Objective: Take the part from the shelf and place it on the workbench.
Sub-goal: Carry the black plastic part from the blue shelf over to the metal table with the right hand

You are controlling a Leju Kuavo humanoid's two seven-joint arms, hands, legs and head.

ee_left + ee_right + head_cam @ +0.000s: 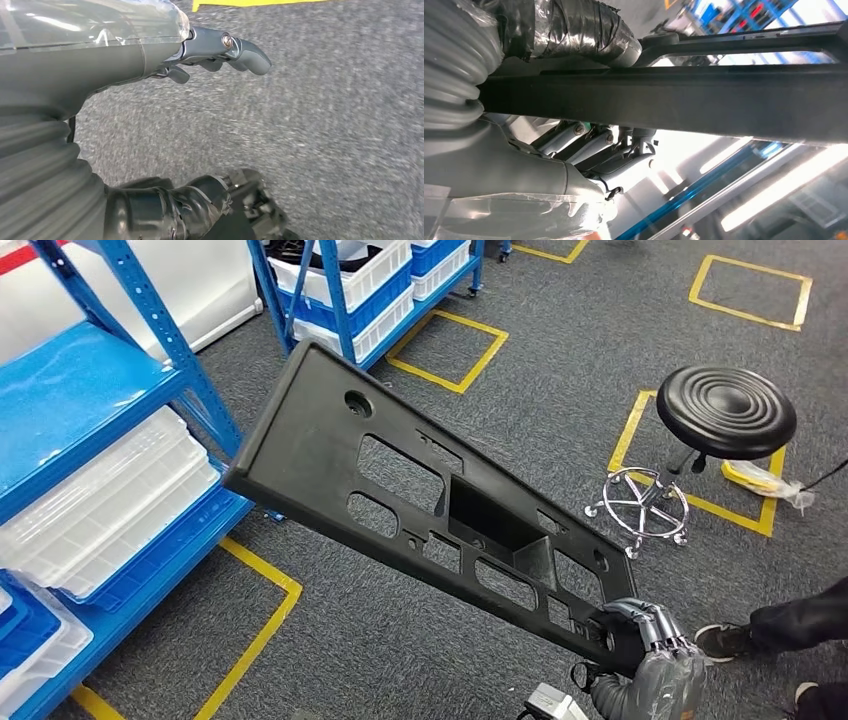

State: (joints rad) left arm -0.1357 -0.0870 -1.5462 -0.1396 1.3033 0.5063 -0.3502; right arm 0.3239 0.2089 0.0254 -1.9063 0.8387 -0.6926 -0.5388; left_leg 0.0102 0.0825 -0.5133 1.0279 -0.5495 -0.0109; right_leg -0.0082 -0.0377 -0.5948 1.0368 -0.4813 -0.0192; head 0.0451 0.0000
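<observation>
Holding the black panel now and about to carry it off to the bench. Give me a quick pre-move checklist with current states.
1. Right hand grips the black panel at its near end: ok.
2. Grip is balanced: not ok; the long panel sticks far out from the one hand holding it.
3. Left hand free to support: ok; it holds nothing, fingers apart over carpet.
4. Panel clear of the blue shelf: cannot tell; its far corner overlaps the shelf post in the head view.
5. Floor path: not ok; a black stool and a person's shoe are near.
6. Workbench located: cannot tell.
</observation>
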